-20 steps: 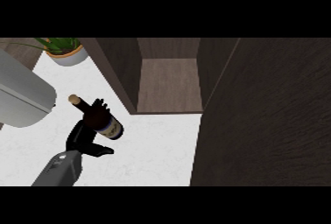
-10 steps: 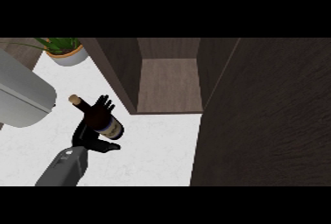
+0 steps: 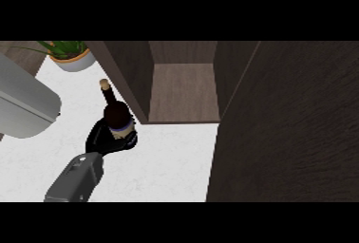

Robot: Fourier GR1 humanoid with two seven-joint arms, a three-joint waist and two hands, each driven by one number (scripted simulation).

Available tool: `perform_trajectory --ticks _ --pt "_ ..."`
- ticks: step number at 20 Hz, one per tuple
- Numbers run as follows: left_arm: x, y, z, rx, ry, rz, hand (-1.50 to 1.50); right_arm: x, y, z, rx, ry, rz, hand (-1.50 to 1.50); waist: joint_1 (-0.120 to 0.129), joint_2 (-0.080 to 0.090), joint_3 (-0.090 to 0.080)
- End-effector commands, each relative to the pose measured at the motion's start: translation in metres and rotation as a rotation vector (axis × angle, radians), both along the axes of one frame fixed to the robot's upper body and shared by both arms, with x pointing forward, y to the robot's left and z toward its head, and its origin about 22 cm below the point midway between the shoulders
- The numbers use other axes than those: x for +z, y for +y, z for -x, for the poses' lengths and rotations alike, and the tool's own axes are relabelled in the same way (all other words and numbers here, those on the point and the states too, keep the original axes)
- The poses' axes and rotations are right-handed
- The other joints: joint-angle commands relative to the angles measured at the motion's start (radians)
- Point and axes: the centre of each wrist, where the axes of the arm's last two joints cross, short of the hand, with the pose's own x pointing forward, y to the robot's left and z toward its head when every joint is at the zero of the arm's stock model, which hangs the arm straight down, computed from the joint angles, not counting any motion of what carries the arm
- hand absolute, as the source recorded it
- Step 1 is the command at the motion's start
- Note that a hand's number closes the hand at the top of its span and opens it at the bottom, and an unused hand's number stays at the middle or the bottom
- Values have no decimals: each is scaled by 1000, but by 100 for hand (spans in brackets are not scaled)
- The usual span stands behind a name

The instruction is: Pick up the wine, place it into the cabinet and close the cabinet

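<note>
Risk: my left hand, curled round the dark glass wine bottle, could clip the near wall of the brown wooden cabinet.

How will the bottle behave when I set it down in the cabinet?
Bottle is tall and narrow, so probably tippy if set down tilted. Likely glass: rigid, fragile against the cabinet wall. Robot hand grips its lower body; the neck may swing.

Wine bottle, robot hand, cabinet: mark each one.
Wine bottle (image 3: 114, 113), head view, on its dark shoulder.
Robot hand (image 3: 103, 138), head view, on the back of the hand.
Cabinet (image 3: 184, 92), head view, on its bare shelf floor.
</note>
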Motion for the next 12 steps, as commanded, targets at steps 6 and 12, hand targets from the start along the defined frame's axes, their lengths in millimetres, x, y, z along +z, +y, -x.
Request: perform_trajectory --ticks 6,12 --pt "-4 -8 3 -98 -44 119 150 5 -5 14 35 -13 -8 -150 0 0 0" --pt "-24 19 40 192 -27 115 150 3 -7 3 -9 -11 -6 -150 28 -7 2"
